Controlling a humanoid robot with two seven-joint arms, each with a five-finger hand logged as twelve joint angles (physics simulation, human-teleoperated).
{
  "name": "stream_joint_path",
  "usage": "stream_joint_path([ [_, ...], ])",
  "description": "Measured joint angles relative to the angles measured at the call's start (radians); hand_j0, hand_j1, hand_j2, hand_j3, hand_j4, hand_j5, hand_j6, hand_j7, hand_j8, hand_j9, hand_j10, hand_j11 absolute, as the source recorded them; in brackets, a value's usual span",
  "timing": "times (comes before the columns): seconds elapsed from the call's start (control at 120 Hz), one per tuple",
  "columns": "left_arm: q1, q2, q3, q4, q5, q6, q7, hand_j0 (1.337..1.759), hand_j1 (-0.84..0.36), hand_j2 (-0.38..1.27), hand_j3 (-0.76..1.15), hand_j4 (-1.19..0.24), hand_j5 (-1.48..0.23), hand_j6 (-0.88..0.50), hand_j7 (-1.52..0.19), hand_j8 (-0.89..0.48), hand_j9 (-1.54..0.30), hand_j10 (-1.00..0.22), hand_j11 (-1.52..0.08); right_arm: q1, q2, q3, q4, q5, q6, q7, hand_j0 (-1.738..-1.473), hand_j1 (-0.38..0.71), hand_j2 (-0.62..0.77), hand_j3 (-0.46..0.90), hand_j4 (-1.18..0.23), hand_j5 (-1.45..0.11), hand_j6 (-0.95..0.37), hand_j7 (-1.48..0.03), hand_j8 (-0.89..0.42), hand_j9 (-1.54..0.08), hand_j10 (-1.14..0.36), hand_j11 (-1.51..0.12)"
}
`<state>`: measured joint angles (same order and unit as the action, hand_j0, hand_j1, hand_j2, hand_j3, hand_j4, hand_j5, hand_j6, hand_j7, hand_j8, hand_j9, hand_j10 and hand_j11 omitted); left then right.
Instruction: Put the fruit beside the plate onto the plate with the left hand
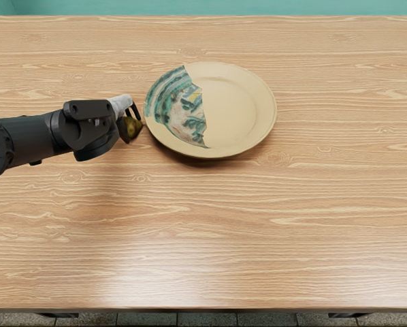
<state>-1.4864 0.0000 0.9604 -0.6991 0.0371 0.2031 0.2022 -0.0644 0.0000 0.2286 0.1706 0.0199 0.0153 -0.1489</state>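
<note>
While left hand (115, 124) sits just beside plate (248, 109), fingers look closed round small fruit (131, 127). Best way: hold tight, lift little, cross rim, set down softly.

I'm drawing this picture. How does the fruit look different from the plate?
The fruit is tiny; the plate is far bigger. The fruit is yellow-green and roundish; the plate is flat and tan, with a teal pattern on its left half. The robot hand curls its fingers around the fruit; the plate just lies on the table. What they share: they are side by side, the fruit right at the plate's left rim.
</note>
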Motion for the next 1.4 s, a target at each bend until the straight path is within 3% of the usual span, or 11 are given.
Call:
stream_joint_path([
  [0.2, 0.0, 0.0, -0.001, -0.001, 0.002, -0.006, 0.001, 1.654, -0.26, 0.15, 0.0, -0.47, -0.76, -0.4, -0.78, -0.49, -0.8, -0.6, -0.8, 0.0, 0.0, 0.0, 0.0, 0.0, 0.0, 0.0, -1.658, -0.35, 0.0, 0.0, 0.0, 0.0, 0.0, 0.0, 0.0, 0.0, 0.0, 0.0],
  [0.342, -0.009, 0.0, -0.003, -0.001, -0.002, -0.056, 0.002, 1.653, -0.29, 0.35, 0.0, -0.45, -0.89, -0.4, -0.93, -0.5, -0.96, -0.71, -0.96, 0.0, 0.0, 0.0, 0.0, 0.0, 0.0, 0.0, -1.658, -0.35, 0.0, 0.0, 0.0, 0.0, 0.0, 0.0, 0.0, 0.0, 0.0, 0.0],
  [0.467, -0.02, 0.0, -0.001, -0.001, -0.02, -0.074, 0.003, 1.652, -0.27, 0.31, 0.0, -0.4, -0.98, -0.35, -1.0, -0.46, -1.03, -0.77, -1.03, 0.0, 0.0, 0.0, 0.0, 0.0, 0.0, 0.0, -1.658, -0.35, 0.0, 0.0, 0.0, 0.0, 0.0, 0.0, 0.0, 0.0, 0.0, 0.0],
  [0.558, -0.052, 0.0, 0.003, -0.007, -0.047, -0.086, 0.003, 1.652, -0.3, 0.38, 0.0, -0.34, -1.04, -0.31, -1.05, -0.43, -1.07, -0.79, -1.07, 0.0, 0.0, 0.0, 0.0, 0.0, 0.0, 0.0, -1.658, -0.35, 0.0, 0.0, 0.0, 0.0, 0.0, 0.0, 0.0, 0.0, 0.0, 0.0],
  [0.592, -0.071, 0.001, 0.008, -0.017, -0.063, -0.092, 0.012, 1.652, -0.31, 0.37, 0.0, -0.57, -0.54, -0.27, -1.07, -0.39, -1.08, -0.8, -1.08, 0.0, 0.0, 0.0, 0.0, 0.0, 0.0, 0.0, -1.658, -0.35, 0.0, 0.0, 0.0, 0.0, 0.0, 0.0, 0.0, 0.0, 0.0, 0.0],
  [0.725, -0.107, 0.088, 0.033, -0.061, -0.097, -0.097, 0.025, 1.653, -0.34, 0.43, 0.0, -0.4, -0.87, -0.24, -1.08, -0.39, -1.1, -0.81, -1.1, 0.0, 0.0, 0.0, 0.0, 0.0, 0.0, 0.0, -1.658, -0.35, 0.0, 0.0, 0.0, 0.0, 0.0, 0.0, 0.0, 0.0, 0.0, 0.0],
  [0.842, -0.205, 0.198, 0.039, -0.141, -0.107, -0.12, 0.039, 1.653, -0.33, 0.41, 0.0, -0.4, -1.0, -0.27, -1.11, -0.39, -1.11, -0.82, -1.11, 0.0, 0.0, 0.0, 0.0, 0.0, 0.0, 0.0, -1.658, -0.35, 0.0, 0.0, 0.0, 0.0, 0.0, 0.0, 0.0, 0.0, 0.0, 0.0],
  [0.942, -0.238, 0.321, -0.061, -0.223, -0.112, -0.192, 0.049, 1.652, -0.32, 0.43, 0.0, -0.44, -1.06, -0.28, -1.11, -0.4, -1.11, -0.82, -1.11, 0.0, 0.0, 0.0, 0.0, 0.0, 0.0, 0.0, -1.658, -0.35, 0.0, 0.0, 0.0, 0.0, 0.0, 0.0, 0.0, 0.0, 0.0, 0.0],
  [1.158, -0.218, 0.304, -0.38, -0.275, -0.13, -0.254, 0.087, 1.652, -0.3, 0.4, 0.0, -0.43, -1.15, -0.29, -1.12, -0.41, -1.11, -0.83, -1.11, 0.0, 0.0, 0.0, 0.0, 0.0, 0.0, 0.0, -1.658, -0.35, 0.0, 0.0, 0.0, 0.0, 0.0, 0.0, 0.0, 0.0, 0.0, 0.0],
  [1.275, -0.149, 0.188, -0.493, -0.201, -0.119, -0.259, 0.094, 1.652, -0.28, 0.4, 0.0, -0.47, -1.17, -0.29, -1.12, -0.41, -1.11, -0.83, -1.11, 0.0, 0.0, 0.0, 0.0, 0.0, 0.0, 0.0, -1.658, -0.35, 0.0, 0.0, 0.0, 0.0, 0.0, 0.0, 0.0, 0.0, 0.0, 0.0],
  [1.4, -0.094, 0.105, -0.554, -0.072, -0.103, -0.258, 0.093, 1.654, -0.35, 0.6, 0.0, -0.57, -1.17, -0.34, -1.12, -0.43, -1.1, -0.83, -1.1, 0.0, 0.0, 0.0, 0.0, 0.0, 0.0, 0.0, -1.658, -0.35, 0.0, 0.0, 0.0, 0.0, 0.0, 0.0, 0.0, 0.0, 0.0, 0.0],
])
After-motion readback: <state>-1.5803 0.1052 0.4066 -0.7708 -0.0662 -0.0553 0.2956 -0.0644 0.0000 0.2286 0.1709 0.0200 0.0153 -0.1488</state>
